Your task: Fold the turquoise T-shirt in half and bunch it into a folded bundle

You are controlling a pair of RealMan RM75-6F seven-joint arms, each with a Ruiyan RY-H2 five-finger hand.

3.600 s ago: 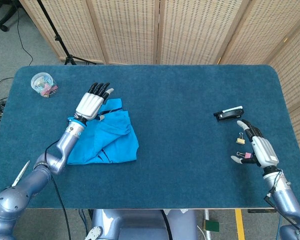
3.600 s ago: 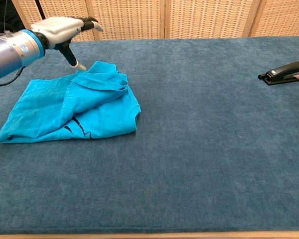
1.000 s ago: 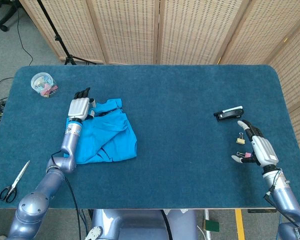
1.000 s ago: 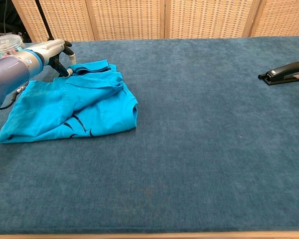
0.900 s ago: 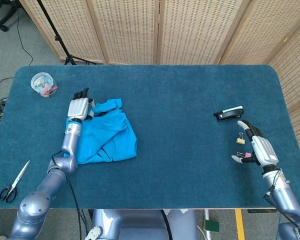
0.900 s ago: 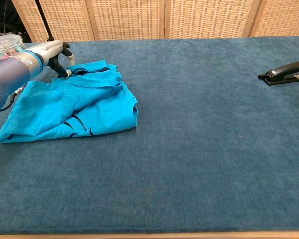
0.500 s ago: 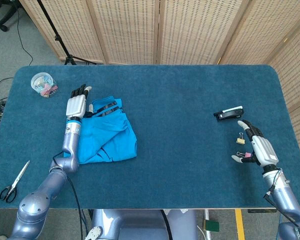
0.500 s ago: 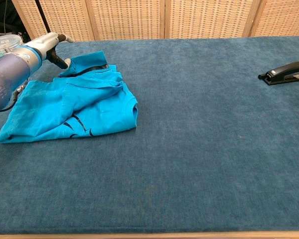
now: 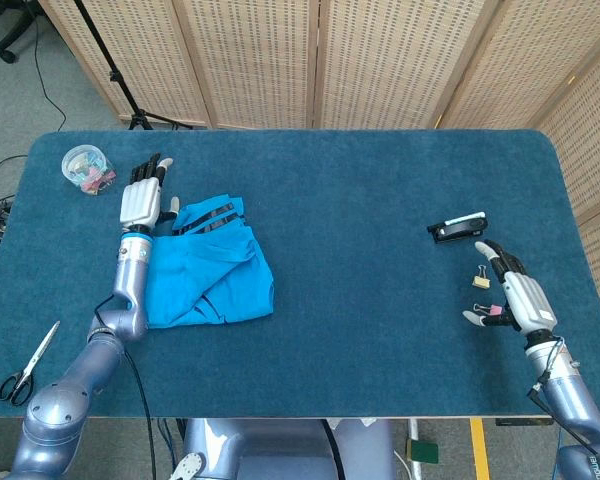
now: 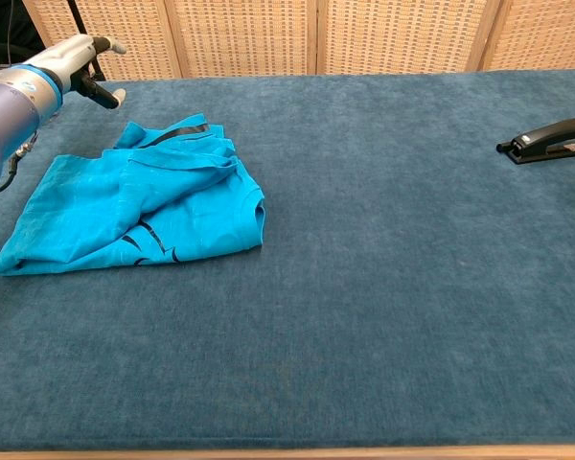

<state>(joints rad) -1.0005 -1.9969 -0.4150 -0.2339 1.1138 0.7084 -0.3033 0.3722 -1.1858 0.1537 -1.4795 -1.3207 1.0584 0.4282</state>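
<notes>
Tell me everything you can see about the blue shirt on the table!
The turquoise T-shirt is soft, wrinkly cloth with thin dark trim along some edges. It lies folded over itself in a loose, rumpled heap on the left part of the blue table, with layers overlapping and one corner spread flat towards the near-left. Nothing holds it: the left hand hangs just beyond its far edge, fingers apart, and does not seem to touch it.

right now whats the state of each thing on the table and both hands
turquoise T-shirt: lying crumpled in a loose fold, held by neither hand
left hand: open, lifted beside the shirt's far edge, holding nothing
right hand: fingers spread, raised over the table's right side, holding nothing
stapler: closed, lying flat
scissors: lying flat, blades closed
clear tub: upright, small coloured items inside
binder clip: lying loose by the right hand
</notes>
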